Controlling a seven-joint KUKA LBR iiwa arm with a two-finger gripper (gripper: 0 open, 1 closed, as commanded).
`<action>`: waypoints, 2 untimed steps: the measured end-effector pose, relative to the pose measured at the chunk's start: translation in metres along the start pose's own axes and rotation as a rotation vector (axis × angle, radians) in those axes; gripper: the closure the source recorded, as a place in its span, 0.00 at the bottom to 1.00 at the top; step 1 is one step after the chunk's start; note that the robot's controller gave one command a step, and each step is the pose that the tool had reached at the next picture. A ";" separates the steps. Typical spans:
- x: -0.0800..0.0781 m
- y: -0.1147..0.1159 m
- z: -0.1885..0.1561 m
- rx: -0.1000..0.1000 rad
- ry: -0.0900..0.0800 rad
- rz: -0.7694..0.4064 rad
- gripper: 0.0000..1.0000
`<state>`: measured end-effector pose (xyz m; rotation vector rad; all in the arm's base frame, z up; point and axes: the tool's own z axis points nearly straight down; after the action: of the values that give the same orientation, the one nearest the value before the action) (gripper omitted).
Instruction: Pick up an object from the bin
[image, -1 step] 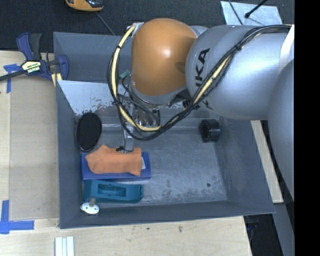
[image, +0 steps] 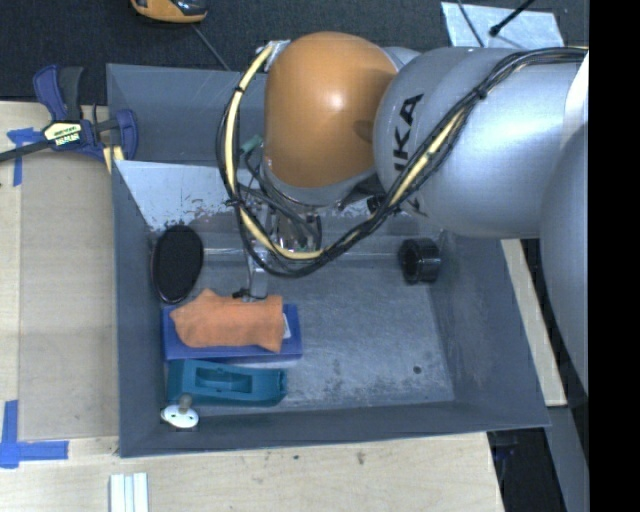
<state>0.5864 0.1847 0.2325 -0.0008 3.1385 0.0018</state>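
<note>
My gripper (image: 256, 283) reaches down from under the orange dome in the bin's left half. One metal finger shows, its tip at the top edge of an orange cloth-like lump (image: 228, 324). That lump lies on a flat blue block (image: 236, 340). Whether the finger touches the lump is unclear. Left of the gripper, against the left wall, lies a black oval thing (image: 176, 262). In front of the blue block sits a teal tape dispenser (image: 226, 385).
A small white piece (image: 181, 415) lies in the front left corner. A black cylinder (image: 420, 260) stands at the back right, near the arm. The arm and its dome cover the bin's back middle.
</note>
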 end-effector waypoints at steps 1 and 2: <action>0.017 -0.018 0.043 -0.001 -0.004 0.063 0.00; 0.027 -0.017 0.069 0.002 0.003 -0.027 0.00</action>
<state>0.5601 0.1678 0.1637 -0.0431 3.1411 -0.0010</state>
